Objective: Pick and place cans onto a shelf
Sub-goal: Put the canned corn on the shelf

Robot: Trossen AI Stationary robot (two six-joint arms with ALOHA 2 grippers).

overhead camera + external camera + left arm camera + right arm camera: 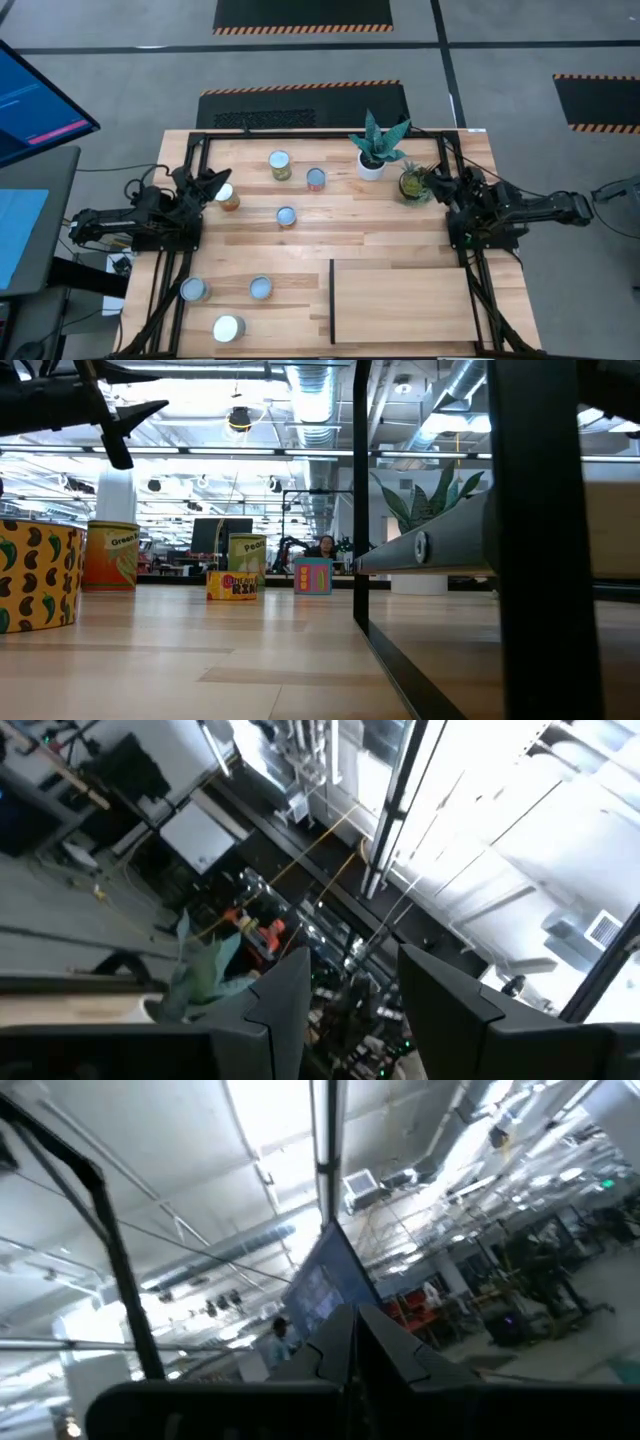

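Observation:
Several cans stand upright on their bases on the wooden tabletop. One can [279,164] stands far from me, with two more [316,179] [286,216] near it and one [228,197] beside my left arm. Three others [193,290] [261,288] [228,328] stand near the front left. The shelf [405,300], a flat light-wood panel with a black strip, stands raised above the tabletop at the front right. My left gripper [355,1010] is open at the table's left side, tipped upward, with nothing between its fingers. My right gripper [355,1342] is shut and empty at the right side, also tipped upward.
Two potted plants [375,150] [413,183] stand at the far right, the smaller one close to my right gripper. A black frame [300,133] runs along the table's far edge and sides. A monitor [35,110] stands off the table's left.

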